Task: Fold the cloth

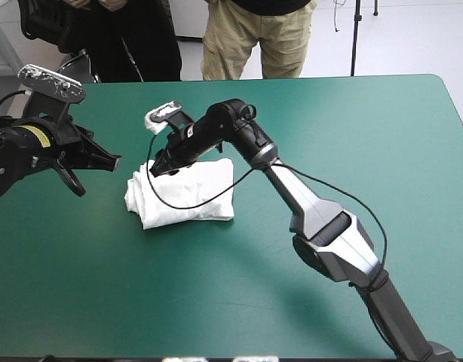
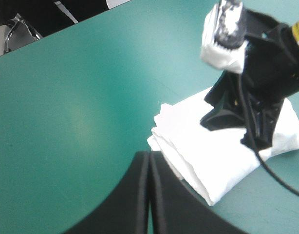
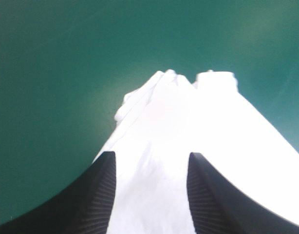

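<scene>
Hovering over the folded T-shirt (image 1: 190, 197) near the table's (image 1: 352, 128) middle with right gripper (image 3: 149, 158) spread, empty; left gripper (image 2: 149, 155) pinched together, empty. Lower straight; press lightly without dragging layers.

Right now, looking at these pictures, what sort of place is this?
Probably a robot laboratory or test bench: a table with a teal-green cover, a black-fingered left gripper, shut, and a right gripper open over a folded white short-sleeved T-shirt.
</scene>
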